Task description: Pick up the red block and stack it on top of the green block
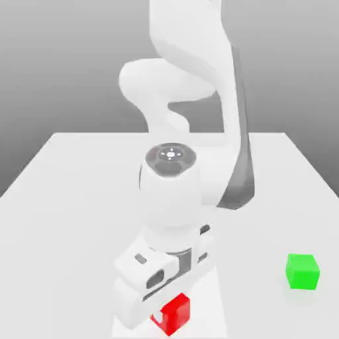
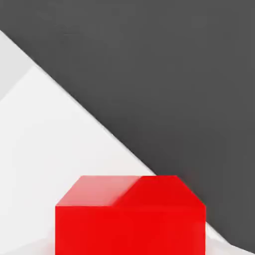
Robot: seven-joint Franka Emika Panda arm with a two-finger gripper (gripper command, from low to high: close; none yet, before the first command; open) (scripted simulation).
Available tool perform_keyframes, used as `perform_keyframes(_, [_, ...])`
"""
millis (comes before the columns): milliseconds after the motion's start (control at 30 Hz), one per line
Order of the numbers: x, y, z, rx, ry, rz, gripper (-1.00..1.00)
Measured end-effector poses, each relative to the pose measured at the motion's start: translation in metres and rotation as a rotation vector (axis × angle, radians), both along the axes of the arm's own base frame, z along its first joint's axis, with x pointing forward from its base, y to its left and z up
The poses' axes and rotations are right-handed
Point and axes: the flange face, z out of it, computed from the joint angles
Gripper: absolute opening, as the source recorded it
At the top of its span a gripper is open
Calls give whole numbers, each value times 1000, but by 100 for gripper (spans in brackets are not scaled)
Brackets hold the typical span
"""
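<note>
Red is the colour we find right between the fingers point(image 1: 157, 316): they are closed on the red block point(image 1: 173, 314), one on each side of it, and we see them gripping it low down, beneath the hand point(image 1: 162, 275). In the hand view we look at the block with its top face and one upright side showing, and the pale tips sit against its two flanks. Part of that top face looks washed-out pink, while the rest is a full, strong red. We see the block level, with no tilt between the fingers. Below the fingers, we have a brighter white patch point(image 1: 206, 301) on the pale desk point(image 1: 79, 218), and in the exterior view the block shows against it. Well apart from the fingers, toward the exterior view's right and a little farther back from that camera, we see the green block point(image 1: 302, 272) resting upright on the desk, with nothing on top of it. Above the fingers, we can follow the white arm point(image 1: 171, 198) up through its rounded wrist to the dark grey panel point(image 1: 242, 152) along one link. Past the desk's edge, in the hand view, we see a dark grey surface point(image 2: 164, 84) beyond the fingers and the block.
</note>
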Motion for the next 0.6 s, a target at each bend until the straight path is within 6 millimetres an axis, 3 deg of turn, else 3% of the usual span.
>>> perform_keyframes(33, [-1, 5, 10, 2, 2, 19, -100])
perform_keyframes(167, [-21, 97, 26, 13, 11, 364, -100])
perform_keyframes(333, [-75, 208, 40, 10, 10, 821, -100])
perform_keyframes(400, [-101, 251, 32, 4, 6, 1014, -100])
perform_keyframes(500, [-115, 271, -4, 0, 3, 1126, -100])
perform_keyframes(533, [-117, 272, -10, 0, 3, 1134, 100])
perform_keyframes(600, [-117, 272, -10, 0, 3, 1134, 100])
